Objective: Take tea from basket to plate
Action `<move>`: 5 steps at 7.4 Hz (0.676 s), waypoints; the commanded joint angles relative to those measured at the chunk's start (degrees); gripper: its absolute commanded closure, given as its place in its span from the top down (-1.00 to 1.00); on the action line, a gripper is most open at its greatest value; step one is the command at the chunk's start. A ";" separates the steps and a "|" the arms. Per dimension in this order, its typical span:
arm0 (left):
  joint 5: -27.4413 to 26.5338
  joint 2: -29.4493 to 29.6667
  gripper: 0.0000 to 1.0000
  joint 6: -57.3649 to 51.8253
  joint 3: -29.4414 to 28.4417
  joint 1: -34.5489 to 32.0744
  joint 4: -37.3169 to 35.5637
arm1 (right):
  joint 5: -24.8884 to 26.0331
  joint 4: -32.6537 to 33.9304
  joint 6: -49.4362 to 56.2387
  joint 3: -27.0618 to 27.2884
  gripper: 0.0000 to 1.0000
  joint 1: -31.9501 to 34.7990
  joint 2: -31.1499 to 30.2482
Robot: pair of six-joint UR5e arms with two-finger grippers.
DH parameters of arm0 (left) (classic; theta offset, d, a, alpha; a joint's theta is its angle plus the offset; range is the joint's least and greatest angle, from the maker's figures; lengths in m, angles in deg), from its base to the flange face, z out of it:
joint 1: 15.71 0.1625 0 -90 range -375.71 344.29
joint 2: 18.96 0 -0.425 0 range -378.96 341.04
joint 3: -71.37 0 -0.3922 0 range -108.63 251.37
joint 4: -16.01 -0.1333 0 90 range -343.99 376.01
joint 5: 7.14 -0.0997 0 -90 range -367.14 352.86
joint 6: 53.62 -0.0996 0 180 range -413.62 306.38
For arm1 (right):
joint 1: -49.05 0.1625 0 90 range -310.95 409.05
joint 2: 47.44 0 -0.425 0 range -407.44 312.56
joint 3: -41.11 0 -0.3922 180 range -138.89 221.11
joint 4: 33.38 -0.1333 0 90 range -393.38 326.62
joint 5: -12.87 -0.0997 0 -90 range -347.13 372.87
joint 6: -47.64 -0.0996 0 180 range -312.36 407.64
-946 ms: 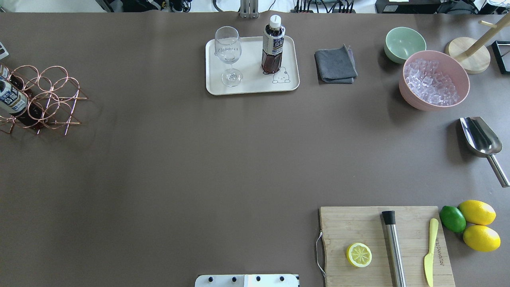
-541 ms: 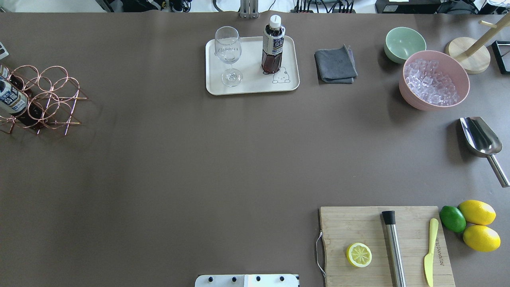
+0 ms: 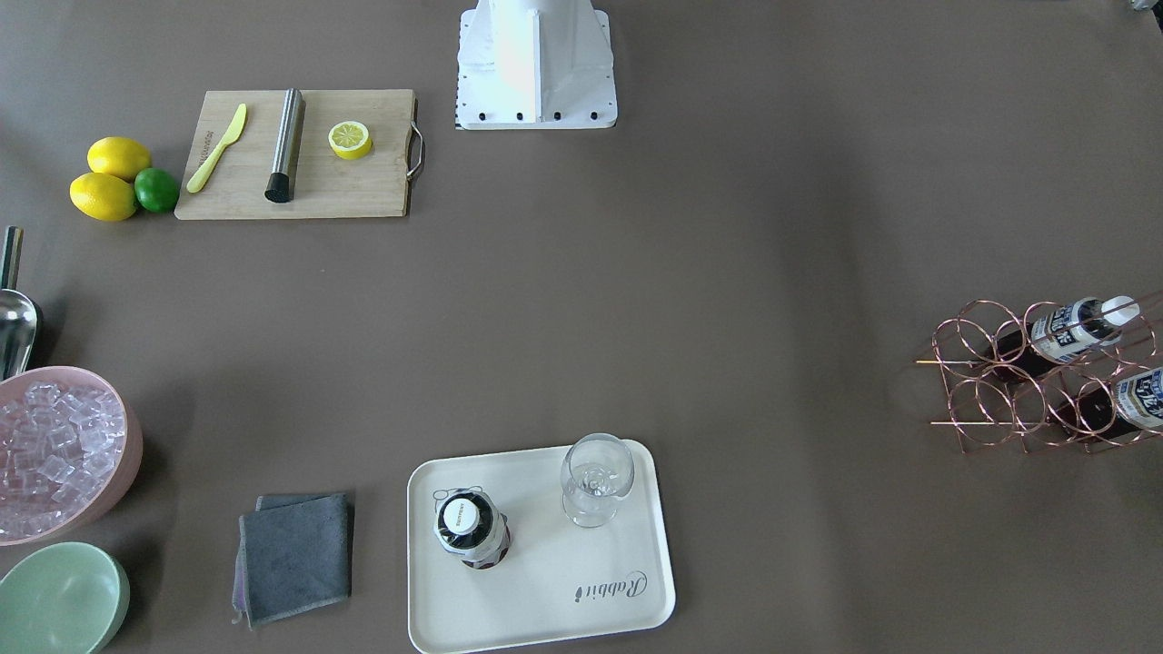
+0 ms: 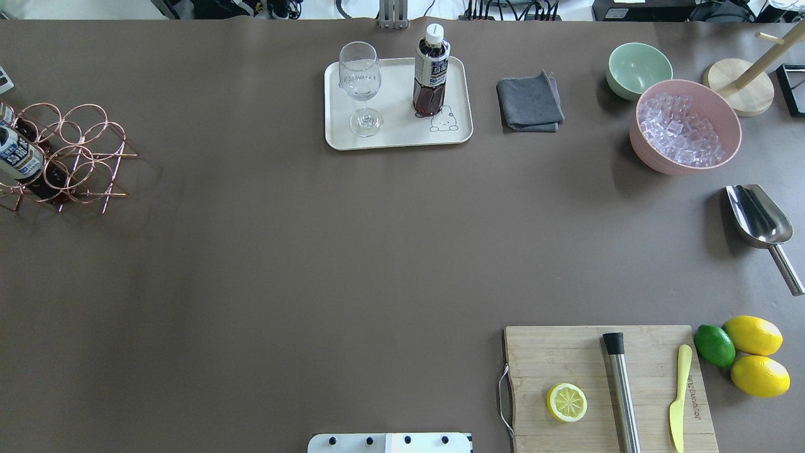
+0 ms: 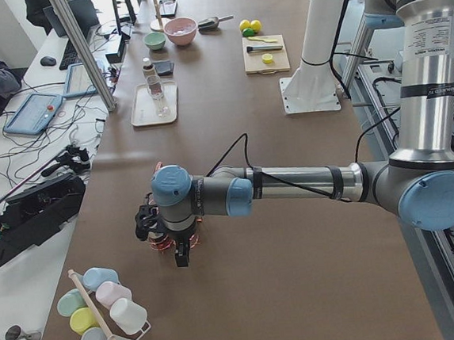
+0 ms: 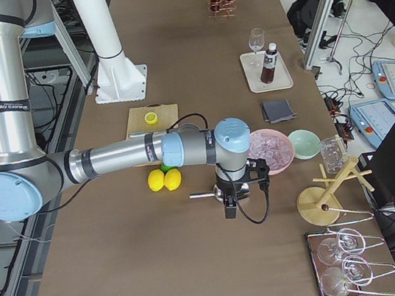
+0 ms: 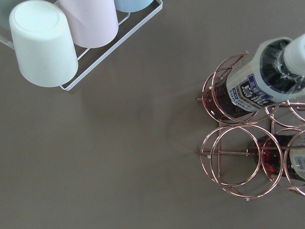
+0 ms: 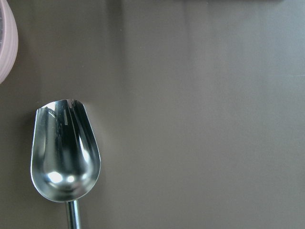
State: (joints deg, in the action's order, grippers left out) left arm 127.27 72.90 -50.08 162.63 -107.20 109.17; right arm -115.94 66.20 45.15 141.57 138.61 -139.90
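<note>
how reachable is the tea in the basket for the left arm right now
Probably yes. The left gripper hangs right by the basket, and its wrist camera looks straight down on two tea bottles with nothing covering them. They lean in their rings, so the approach may need angling.

The table [image 4: 314,251] is covered in plain dark brown. The plate [image 4: 402,133] is coloured cream and marked with a thin-lined bear drawing [image 4: 444,119] and dark "Rabbit" script [image 3: 613,589]. The tea [image 4: 430,75] is seen as dark brown liquid, capped in white and wrapped in a white-and-dark-blue label, a pattern repeated on the bottles [image 4: 19,157] in the rose-gold basket [image 4: 82,157]. A cloth [image 4: 529,104] is shown in grey, one bowl [image 4: 638,66] in mint green, another bowl [image 4: 646,158] in pink. The lemons [image 4: 753,335] are coloured yellow, the lime [image 4: 714,345] green, the board [image 4: 553,352] pale wood.
</note>
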 commanded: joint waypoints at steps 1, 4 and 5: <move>-0.02 -0.81 0.94 0.15 0.23 0.17 0.62 | -0.04 0.00 0.03 0.09 1.00 0.00 0.00; -0.11 -0.90 0.94 0.59 0.32 0.08 0.45 | -0.04 0.00 0.03 0.09 1.00 0.00 -0.09; -0.11 -0.90 0.94 0.85 0.15 0.17 0.45 | -0.04 0.00 0.03 0.17 1.00 0.00 -0.09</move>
State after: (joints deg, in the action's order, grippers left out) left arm 127.22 72.03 -49.67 162.95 -107.08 109.70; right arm -115.97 66.20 45.18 141.67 138.61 -139.98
